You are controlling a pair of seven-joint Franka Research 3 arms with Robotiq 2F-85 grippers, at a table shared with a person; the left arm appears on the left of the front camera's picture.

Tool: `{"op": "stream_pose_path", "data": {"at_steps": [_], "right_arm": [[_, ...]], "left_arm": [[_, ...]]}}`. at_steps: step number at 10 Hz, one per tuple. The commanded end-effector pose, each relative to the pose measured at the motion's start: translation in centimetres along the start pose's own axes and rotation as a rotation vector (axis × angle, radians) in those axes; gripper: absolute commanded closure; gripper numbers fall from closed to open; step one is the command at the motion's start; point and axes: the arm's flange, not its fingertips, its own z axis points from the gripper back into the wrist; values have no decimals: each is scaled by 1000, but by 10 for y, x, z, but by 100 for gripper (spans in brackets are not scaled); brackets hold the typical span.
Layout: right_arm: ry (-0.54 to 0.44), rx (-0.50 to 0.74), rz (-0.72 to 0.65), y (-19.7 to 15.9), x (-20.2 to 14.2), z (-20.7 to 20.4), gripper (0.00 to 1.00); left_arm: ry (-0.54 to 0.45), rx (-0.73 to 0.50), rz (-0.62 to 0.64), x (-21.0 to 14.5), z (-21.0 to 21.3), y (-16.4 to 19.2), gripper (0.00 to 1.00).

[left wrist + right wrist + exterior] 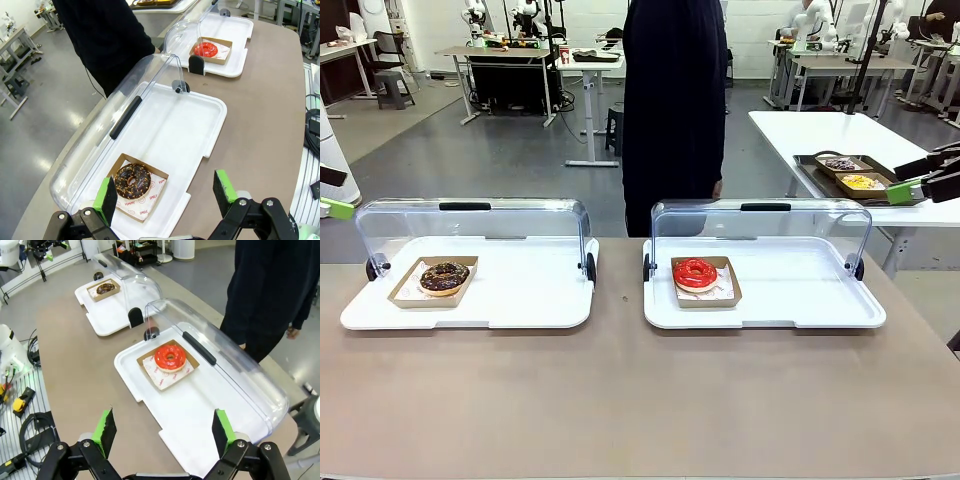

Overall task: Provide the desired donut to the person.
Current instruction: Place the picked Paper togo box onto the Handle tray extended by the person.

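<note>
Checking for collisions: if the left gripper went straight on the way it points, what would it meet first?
Probably the white tray, beside the chocolate donut; the left gripper is open above it. Depth is uncertain.

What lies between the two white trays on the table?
In the front view, bare brown table separates the left tray from the right tray; nothing rests there.

Right tool (163, 432): black linkage, 2 green pads; person (675, 100) black-clad.

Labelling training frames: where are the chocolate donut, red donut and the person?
chocolate donut (444, 276), front view, sprinkled top.
red donut (695, 272), front view, glazed ring.
person (674, 100), front view, black torso.
</note>
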Motion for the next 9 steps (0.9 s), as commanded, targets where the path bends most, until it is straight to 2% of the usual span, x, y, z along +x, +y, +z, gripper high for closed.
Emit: {"op": "stream_pose_path", "data": {"at_steps": [1, 9], "right_arm": [[-3, -1, 4, 0, 0, 1, 0], [-3, -1, 4, 0, 0, 1, 0]], "left_arm": [[-17, -2, 0, -1, -1, -1, 0], [-17, -2, 0, -1, -1, -1, 0]]}}
